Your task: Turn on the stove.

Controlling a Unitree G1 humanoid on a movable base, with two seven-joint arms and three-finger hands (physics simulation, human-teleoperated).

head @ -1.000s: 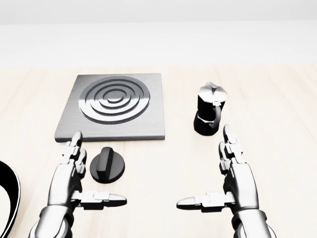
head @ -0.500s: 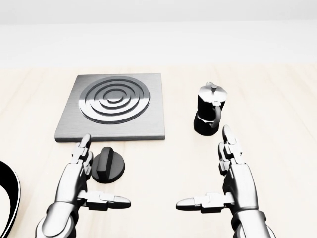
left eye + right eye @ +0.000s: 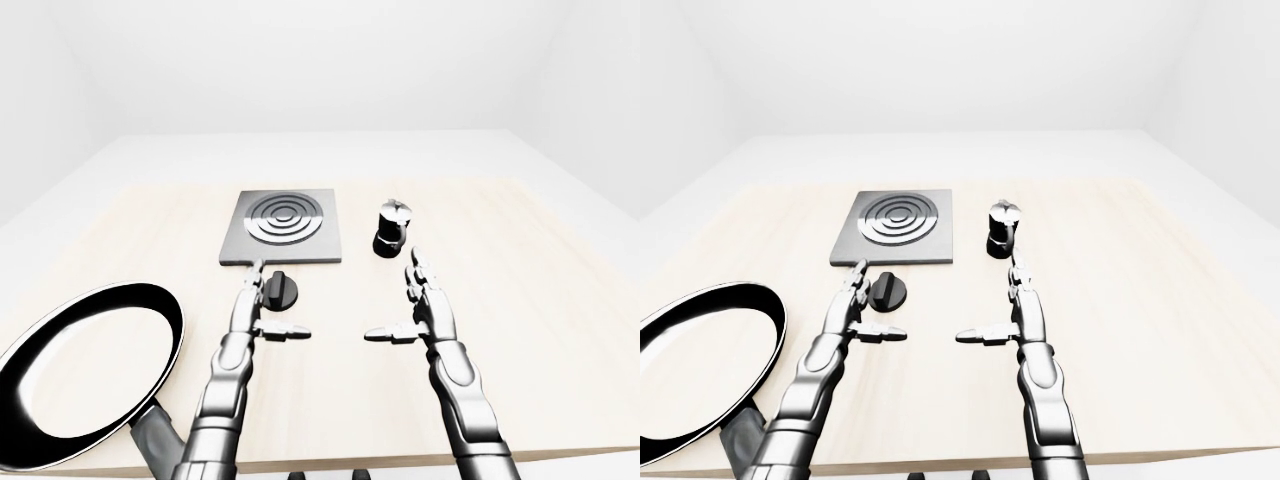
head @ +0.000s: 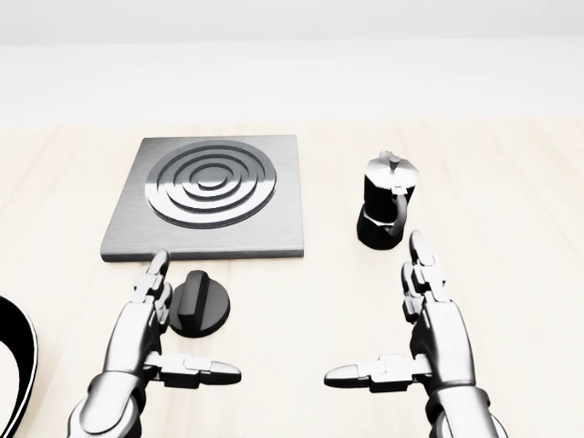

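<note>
While both hands stay open, the left hand point(image 4: 137, 342) lies just beside the knob point(image 4: 200, 303) below the stove point(image 4: 210, 195); right hand point(image 4: 436, 333) apart; pan point(image 3: 85, 372) cut off in the head view.

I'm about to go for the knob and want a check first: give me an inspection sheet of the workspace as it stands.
Surface: pale wooden table, bare between the things.
Job's things: square grey stove with ring burner, lying flat; black knob just below its lower edge in the head view, not gripped.
Clutter: black moka pot upright, right of the stove; black frying pan at the table's lower left in the left-eye view.
Robot hands: left robot hand open, fingers right beside the knob's left side, thumb below it; right robot hand open, below the moka pot, apart from it.
Cables: nothing seen.
Surroundings: plain white walls and floor, nothing else seen.
</note>
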